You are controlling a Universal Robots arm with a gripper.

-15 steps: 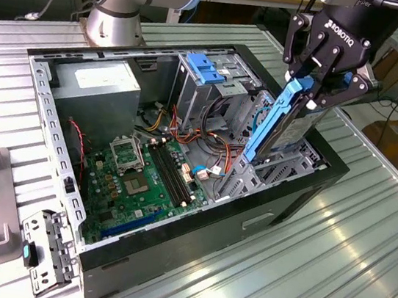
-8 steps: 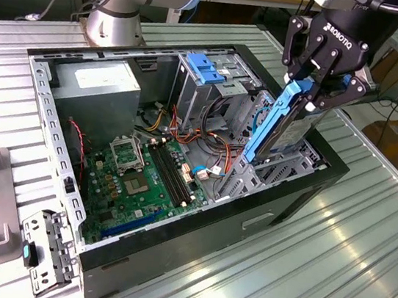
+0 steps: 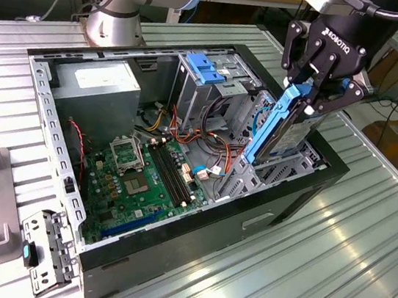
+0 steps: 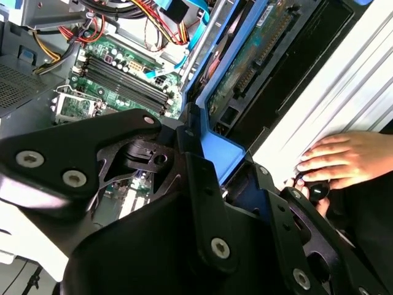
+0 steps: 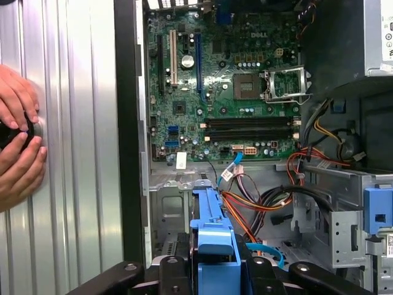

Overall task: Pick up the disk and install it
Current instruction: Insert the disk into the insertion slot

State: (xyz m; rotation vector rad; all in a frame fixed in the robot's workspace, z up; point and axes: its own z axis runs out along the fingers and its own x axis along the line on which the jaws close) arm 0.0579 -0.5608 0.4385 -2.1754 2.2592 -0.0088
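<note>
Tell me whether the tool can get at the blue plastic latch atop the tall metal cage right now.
Probably not for gripping: the tool is shut on the silver-grey metal hard drive in blue plastic rails. The blue plastic latch itself lies uncovered from above.

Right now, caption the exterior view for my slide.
Gripper, shut on the disk, holds it on edge at the drive cage inside the open computer case, toward the exterior view's right.
</note>
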